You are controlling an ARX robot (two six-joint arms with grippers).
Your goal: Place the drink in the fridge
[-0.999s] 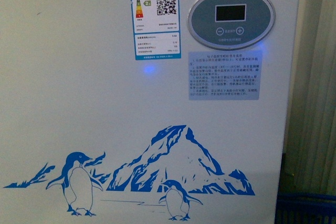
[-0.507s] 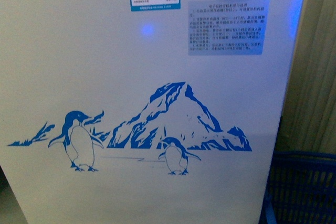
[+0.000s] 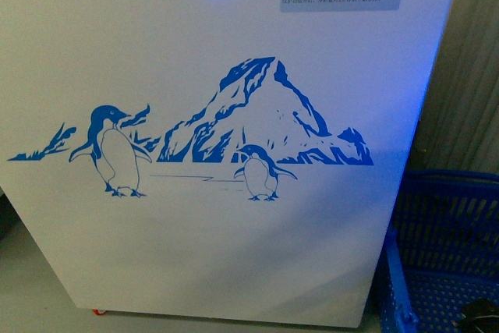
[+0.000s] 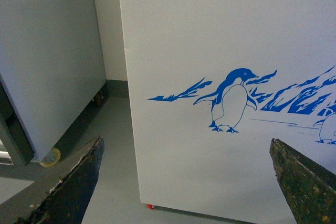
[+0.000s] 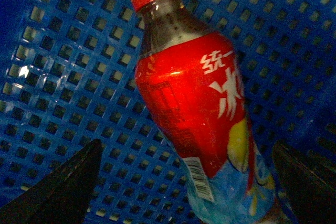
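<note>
The fridge (image 3: 195, 255) is a white chest with a blue penguin-and-mountain decal; its front fills the front view, its top out of view. It also shows in the left wrist view (image 4: 220, 35), with a small red wheel under its corner. The drink (image 5: 194, 114) is a bottle with a red cap and a red and blue label, lying in a blue mesh basket (image 5: 63, 77). My right gripper (image 5: 191, 182) is open, its fingers on either side of the bottle's lower part, apart from it. My left gripper (image 4: 189, 182) is open and empty, facing the fridge front.
The blue basket (image 3: 444, 255) stands on the floor right of the fridge. A taller plain grey-white cabinet (image 4: 47, 61) on small wheels stands left of the fridge, with a strip of grey floor (image 4: 113, 150) between them. A curtain (image 3: 468, 76) hangs behind the basket.
The front view has dropped down the fridge front: the display panel and energy label have left the top, and the fridge's bottom edge, the floor and more of the blue basket have come into view.
</note>
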